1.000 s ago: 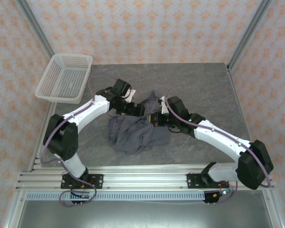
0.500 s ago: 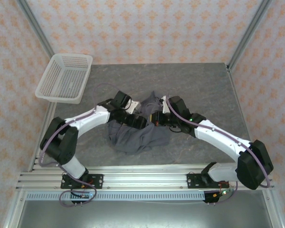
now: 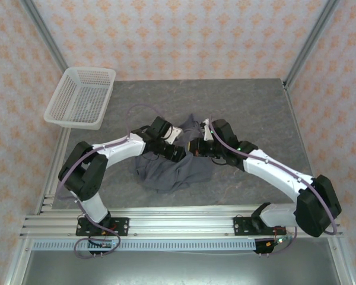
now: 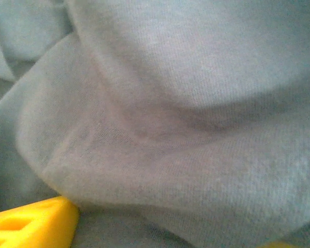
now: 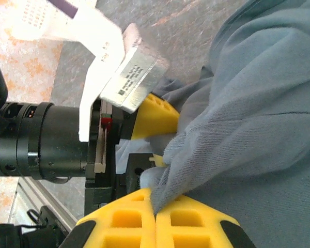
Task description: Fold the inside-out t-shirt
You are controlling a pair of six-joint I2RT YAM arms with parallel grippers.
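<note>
Table: flat grey marbled stone-look tabletop (image 3: 255, 107), showing on all sides of the left gripper (image 3: 179, 152) and right gripper (image 3: 196, 147). Walls: peach wallpaper with orange floral print (image 3: 184, 35), beyond both grippers and out to either side. Slim silver aluminium corner posts (image 3: 44, 41) run up from the far table corners. White plastic mesh basket (image 3: 82, 98) sits well off to the far left of the left gripper, at the table's far-left corner. Behind the grippers, near edge: silver slotted aluminium rail (image 3: 178, 222), then a white slotted cable strip (image 3: 178, 244), then a plain grey metal panel (image 3: 166, 270). Light is even, shadows soft.
</note>
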